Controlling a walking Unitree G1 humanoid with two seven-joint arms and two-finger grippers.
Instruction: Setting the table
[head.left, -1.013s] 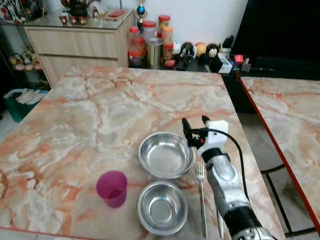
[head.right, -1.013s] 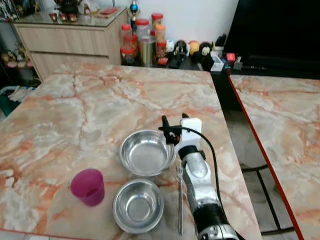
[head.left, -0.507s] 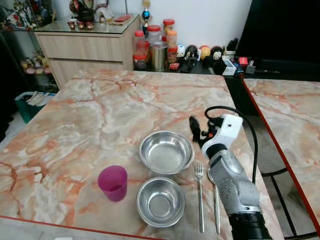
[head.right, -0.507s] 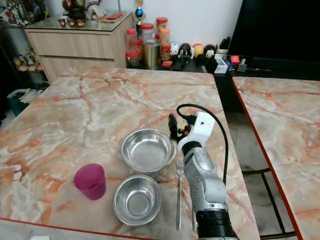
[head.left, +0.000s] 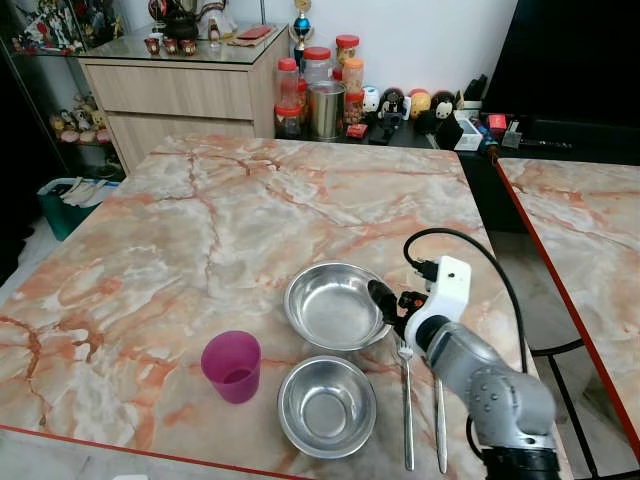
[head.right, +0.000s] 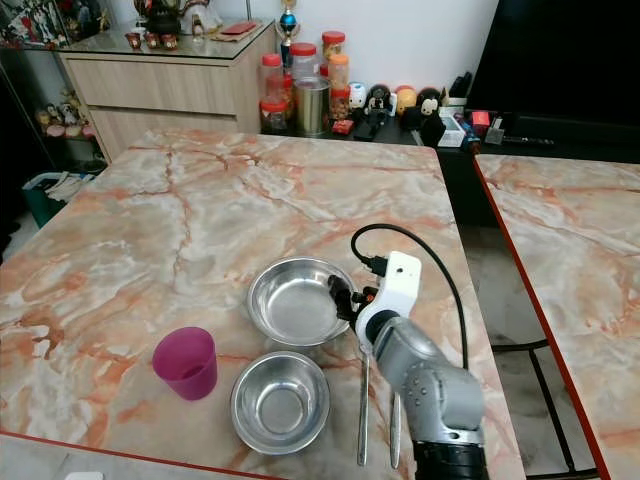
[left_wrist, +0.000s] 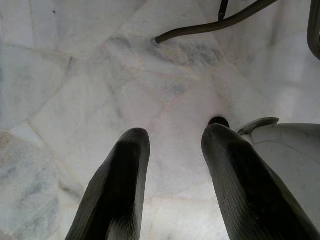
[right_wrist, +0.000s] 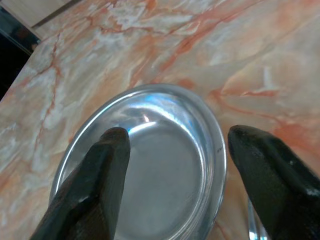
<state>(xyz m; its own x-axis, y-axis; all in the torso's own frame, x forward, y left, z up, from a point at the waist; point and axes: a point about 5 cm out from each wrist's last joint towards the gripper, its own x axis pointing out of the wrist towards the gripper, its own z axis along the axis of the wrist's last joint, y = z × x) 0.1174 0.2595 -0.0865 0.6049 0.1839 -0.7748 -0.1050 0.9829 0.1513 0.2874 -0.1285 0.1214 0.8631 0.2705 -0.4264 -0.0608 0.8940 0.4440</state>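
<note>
Pink marble table holds a round shiny metal bowl. Right gripper is near its right rim, black fingers spread wide and holding nothing; the bowl lies just left of them. Left gripper hangs loose over the floor, also spread.

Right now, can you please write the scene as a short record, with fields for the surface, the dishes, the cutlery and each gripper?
surface: marble table
dishes: far steel bowl; near steel bowl just in front of it; purple cup to the left of the near bowl
cutlery: fork and spoon lying side by side, right of the bowls
right gripper: open, fingers pointing at the far bowl's right rim, holding nothing
left gripper: open, idle, hanging over a pale tiled floor
</note>
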